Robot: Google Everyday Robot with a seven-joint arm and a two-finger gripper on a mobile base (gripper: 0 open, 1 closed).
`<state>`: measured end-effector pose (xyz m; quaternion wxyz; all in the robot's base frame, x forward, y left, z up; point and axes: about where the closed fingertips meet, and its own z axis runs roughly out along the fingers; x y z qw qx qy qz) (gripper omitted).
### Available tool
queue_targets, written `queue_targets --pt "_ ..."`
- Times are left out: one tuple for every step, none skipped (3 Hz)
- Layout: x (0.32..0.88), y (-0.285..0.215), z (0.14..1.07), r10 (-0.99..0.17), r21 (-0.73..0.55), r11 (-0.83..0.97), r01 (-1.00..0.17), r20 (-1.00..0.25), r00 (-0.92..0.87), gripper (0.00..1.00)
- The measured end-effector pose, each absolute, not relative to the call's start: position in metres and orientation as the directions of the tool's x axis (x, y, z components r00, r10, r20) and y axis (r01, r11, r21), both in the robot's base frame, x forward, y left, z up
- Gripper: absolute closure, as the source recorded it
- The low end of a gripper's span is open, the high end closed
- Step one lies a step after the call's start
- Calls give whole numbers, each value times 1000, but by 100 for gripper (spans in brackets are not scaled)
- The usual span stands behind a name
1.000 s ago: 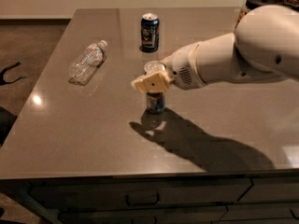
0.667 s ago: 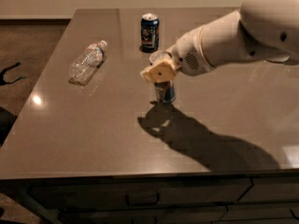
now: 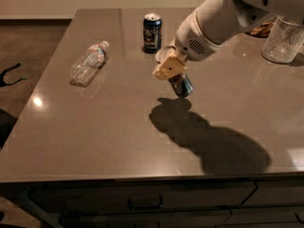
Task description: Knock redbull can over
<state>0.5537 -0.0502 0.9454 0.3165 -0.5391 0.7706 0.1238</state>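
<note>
Grey tabletop, arm at the drink can, tipping under way.
Camera view: the gripper (image 3: 167,68) grips the redbull can (image 3: 183,86), which is near the middle of the table (image 3: 118,127), nearer the camera than the dark blue can (image 3: 152,32). The gripper is closed on the can. The can seems to lean, not yet flat. I judge the push is in hand; next calls for a sideways shove until it drops.

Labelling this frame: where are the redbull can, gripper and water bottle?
redbull can (image 3: 183,86): camera view, visible blue body.
gripper (image 3: 166,69): camera view, tan tip, around the can.
water bottle (image 3: 88,63): camera view, mid-body.
</note>
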Motion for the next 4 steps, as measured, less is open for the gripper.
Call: queue_targets --pt "555 -47 939 -830 -190 270 -944 -542 -129 100" --pt "556 -39 935 -881 -243 159 -957 -473 -27 100" --pt "560 -25 927 -918 -299 64 -952 -392 62 100" --pt "563 -17 919 -939 -333 14 -943 -328 102 100"
